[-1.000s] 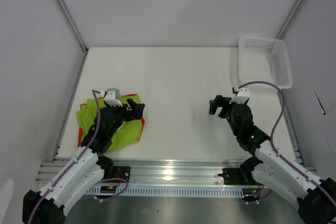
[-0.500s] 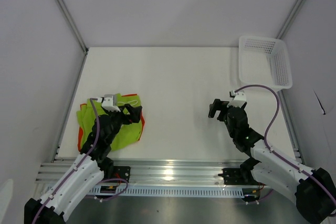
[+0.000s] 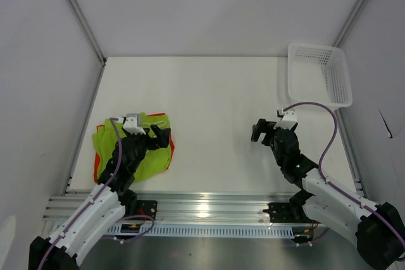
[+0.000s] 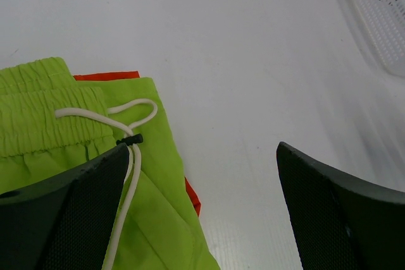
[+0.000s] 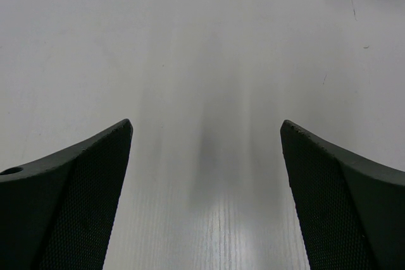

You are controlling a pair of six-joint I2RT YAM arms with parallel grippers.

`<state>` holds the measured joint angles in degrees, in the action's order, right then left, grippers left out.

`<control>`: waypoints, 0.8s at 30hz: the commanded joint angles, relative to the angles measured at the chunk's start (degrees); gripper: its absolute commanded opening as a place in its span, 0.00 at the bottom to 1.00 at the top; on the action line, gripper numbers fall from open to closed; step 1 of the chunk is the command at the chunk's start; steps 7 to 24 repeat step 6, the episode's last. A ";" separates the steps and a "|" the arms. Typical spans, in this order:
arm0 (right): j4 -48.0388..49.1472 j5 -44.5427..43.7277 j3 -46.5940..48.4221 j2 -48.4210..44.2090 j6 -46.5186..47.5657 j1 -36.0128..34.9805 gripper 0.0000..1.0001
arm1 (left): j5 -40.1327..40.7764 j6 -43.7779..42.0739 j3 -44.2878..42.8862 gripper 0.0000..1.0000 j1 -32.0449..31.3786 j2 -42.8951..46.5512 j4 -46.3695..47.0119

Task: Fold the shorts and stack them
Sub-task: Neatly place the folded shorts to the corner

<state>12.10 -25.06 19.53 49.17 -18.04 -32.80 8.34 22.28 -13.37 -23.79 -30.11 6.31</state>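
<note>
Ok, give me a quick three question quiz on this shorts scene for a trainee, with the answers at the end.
1. The lime green shorts and the orange-red shorts lie stacked at the near left. Which pair is on top?
2. True or false: the right gripper hangs over bare table, apart from the white basket.
3. Fill in: the left gripper is ___ and holds nothing.

Key
1. The lime green pair; only edges of the orange-red pair show beneath it.
2. True.
3. Open.
</note>
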 commanded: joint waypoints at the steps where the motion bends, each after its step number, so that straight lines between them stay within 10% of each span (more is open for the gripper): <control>1: 2.05 -1.84 1.30 -0.21 -0.50 0.10 0.99 | 0.89 -1.37 -1.05 0.99 -0.47 -0.21 2.04; 24: 2.32 -1.31 1.21 -0.21 -0.50 0.10 1.00 | 1.07 -1.28 -0.96 0.99 -0.38 -0.04 1.78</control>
